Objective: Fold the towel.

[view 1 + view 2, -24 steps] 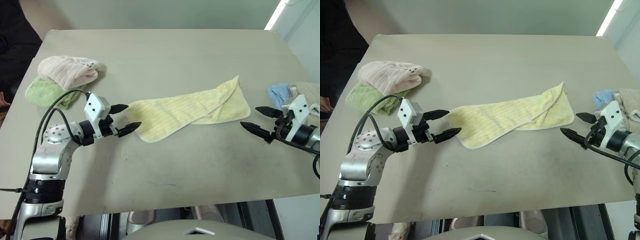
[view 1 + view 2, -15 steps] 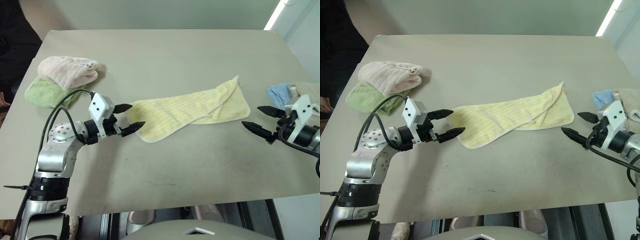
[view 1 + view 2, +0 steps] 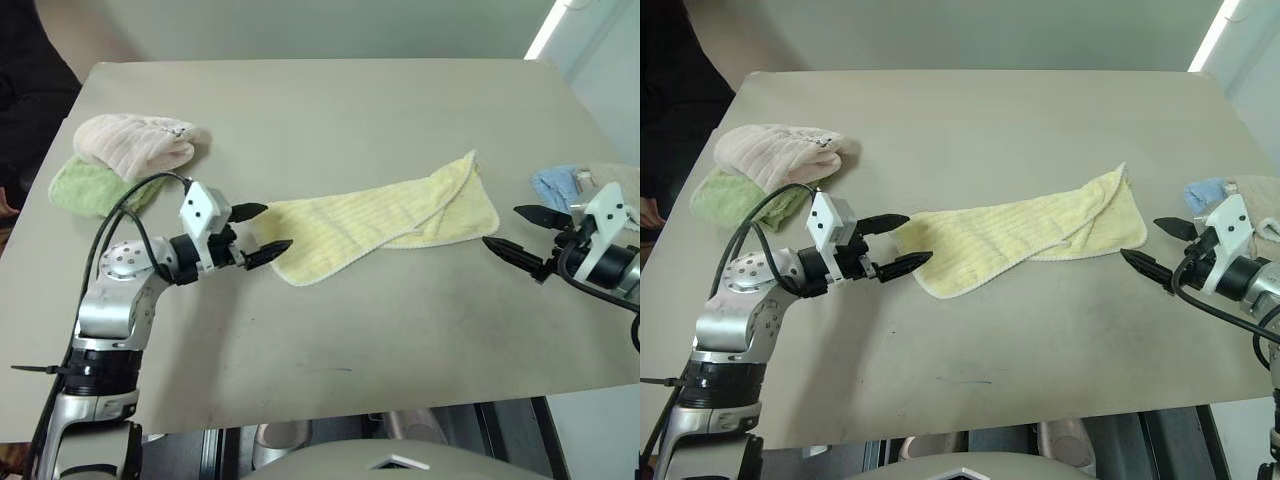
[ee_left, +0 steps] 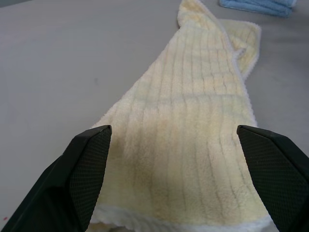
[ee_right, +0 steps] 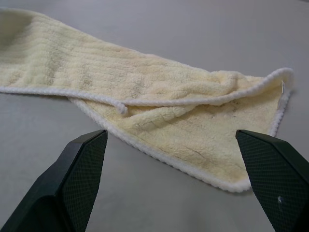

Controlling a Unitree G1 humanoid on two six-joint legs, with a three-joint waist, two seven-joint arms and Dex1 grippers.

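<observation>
From my remote seat I see a beige table (image 3: 330, 330) from the head camera, with bare tabletop nearest me. At about nine o'clock of the table's centre, my left gripper (image 3: 261, 232) reaches in from the left; its two black fingers are spread wide, one on each side of the near left end of the towel (image 3: 385, 225), pinching nothing. In the left wrist view that pale yellow ribbed end lies between the two fingertips (image 4: 89, 159), and I cannot tell whether they touch it.

At about three o'clock, my right gripper (image 3: 517, 233) points in from the table's right edge. Its jaws are also spread apart and empty, with the tips just beside the towel's right end but not on it.

The towel lies flat around the middle of the table, a long strip running from eight o'clock up toward two o'clock. Its right end is doubled over itself in loose folds, edged with a white hem.

Farther out, a light blue towel (image 3: 556, 186) lies at the right edge. At ten o'clock, a pink towel (image 3: 135, 140) rests partly on a green towel (image 3: 88, 186).
</observation>
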